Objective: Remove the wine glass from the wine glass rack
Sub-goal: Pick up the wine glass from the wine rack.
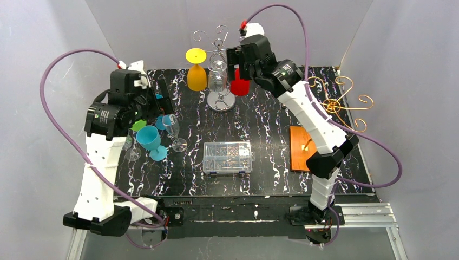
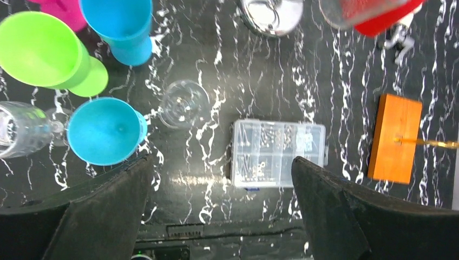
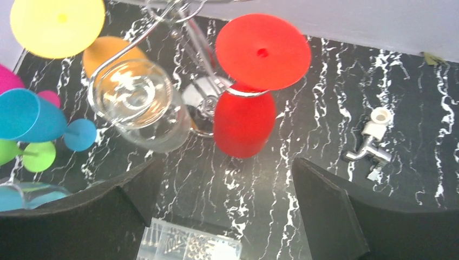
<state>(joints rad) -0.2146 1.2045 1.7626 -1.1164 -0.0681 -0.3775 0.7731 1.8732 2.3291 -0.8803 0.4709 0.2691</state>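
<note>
The silver wine glass rack point(image 1: 218, 51) stands at the back middle of the table. Three wine glasses hang upside down from it: a yellow-orange one point(image 1: 196, 71), a clear one point(image 1: 217, 77) and a red one point(image 1: 240, 85). My right gripper point(image 1: 237, 67) is open, right by the red glass. In the right wrist view the red glass point(image 3: 244, 127) hangs just beyond the gap of my right gripper point(image 3: 224, 168), not between the fingers. My left gripper point(image 1: 164, 102) hovers open and empty over the table's left side. Beneath it stand blue point(image 2: 103, 130), green point(image 2: 40, 49) and clear point(image 2: 184, 103) glasses.
A clear plastic parts box point(image 1: 228, 157) lies at the table's middle front. An orange wooden block point(image 1: 303, 148) with a gold wire rack point(image 1: 336, 103) sits at the right. A small metal fitting point(image 3: 373, 142) lies right of the red glass. Another clear glass point(image 2: 21, 130) stands at the left.
</note>
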